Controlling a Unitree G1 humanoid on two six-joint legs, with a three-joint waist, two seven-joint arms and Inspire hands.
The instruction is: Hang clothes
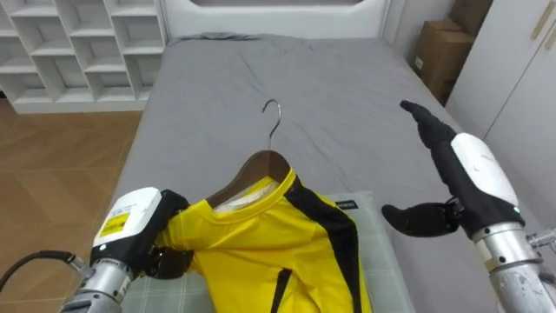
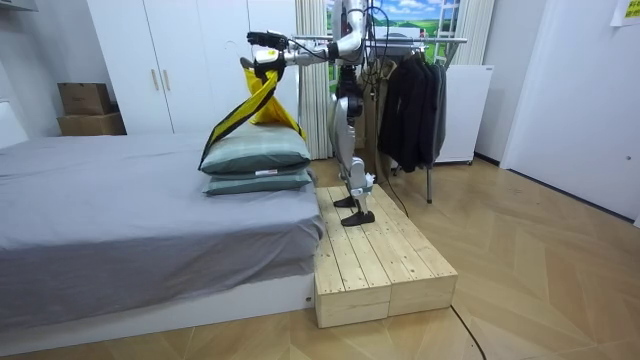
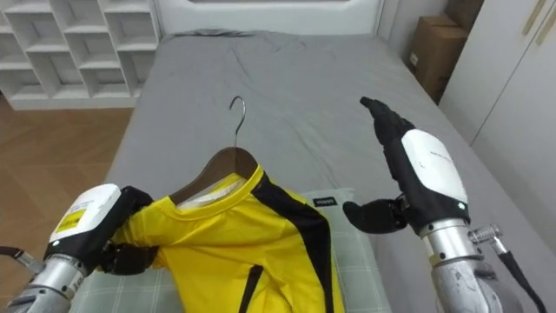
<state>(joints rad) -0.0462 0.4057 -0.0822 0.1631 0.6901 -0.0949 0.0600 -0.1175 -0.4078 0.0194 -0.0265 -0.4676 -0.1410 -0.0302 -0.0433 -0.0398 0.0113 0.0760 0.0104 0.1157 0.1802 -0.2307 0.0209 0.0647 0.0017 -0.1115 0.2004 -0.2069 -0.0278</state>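
Gripping yellow shirt [image 1: 261, 252] by shoulder: left robot hand [image 1: 168, 259], fingers clamped on cloth, over pillow [image 1: 382, 252] on bed [image 1: 347, 87]. Right robot hand [image 1: 460, 174] spread, empty (beside hanger [image 1: 261, 165]). Risk: one-sided hold lets hanger tip, slip out of collar.

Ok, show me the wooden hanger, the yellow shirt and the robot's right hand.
wooden hanger [image 1: 267, 163]: left eye view, on the wooden top just under the hook.
yellow shirt [image 1: 245, 236]: left eye view, on the chest below the collar.
right hand [image 1: 476, 174]: left eye view, on the white back of the hand.
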